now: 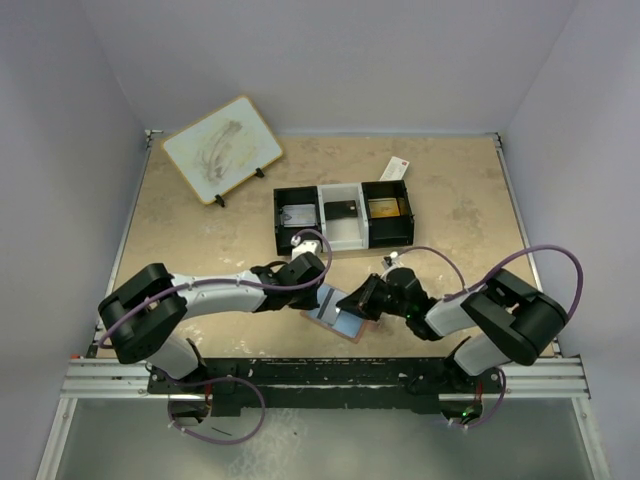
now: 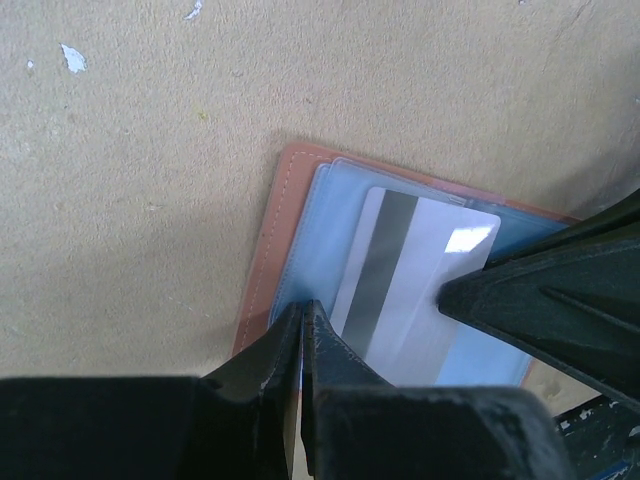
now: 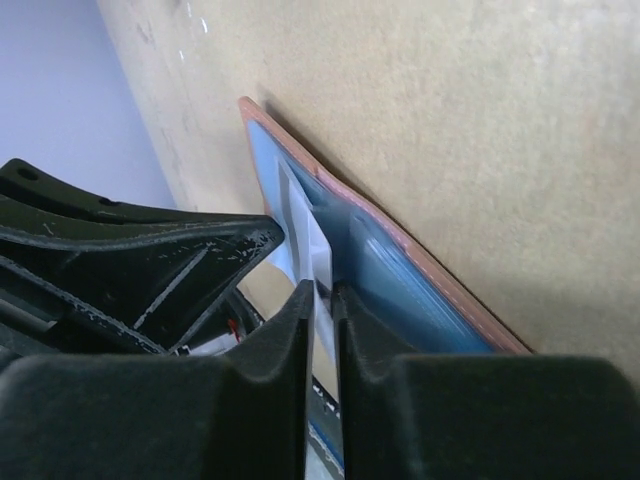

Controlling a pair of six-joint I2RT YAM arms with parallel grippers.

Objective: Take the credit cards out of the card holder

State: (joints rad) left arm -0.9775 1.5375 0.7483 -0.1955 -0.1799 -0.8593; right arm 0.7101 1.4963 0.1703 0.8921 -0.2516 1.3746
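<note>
The salmon-tan card holder [image 1: 322, 318] lies open on the table near the front, bluish clear pockets up. In the left wrist view a silvery grey credit card [image 2: 425, 275] with a dark stripe sticks partly out of a pocket of the card holder [image 2: 262, 270]. My left gripper [image 2: 303, 312] is shut, pinching the clear pocket's edge at the holder's left side. My right gripper [image 3: 320, 292] is shut on the edge of the credit card [image 3: 305, 230], over the card holder [image 3: 400, 275]. In the top view the left gripper [image 1: 318, 290] and the right gripper [image 1: 358, 303] meet over the holder.
A black-and-white three-compartment tray [image 1: 322, 243] stands behind the grippers, with items inside. A white packet with a red end [image 1: 393, 170] lies behind it. A tilted white board on a stand [image 1: 222, 148] is at the back left. Walls enclose the table.
</note>
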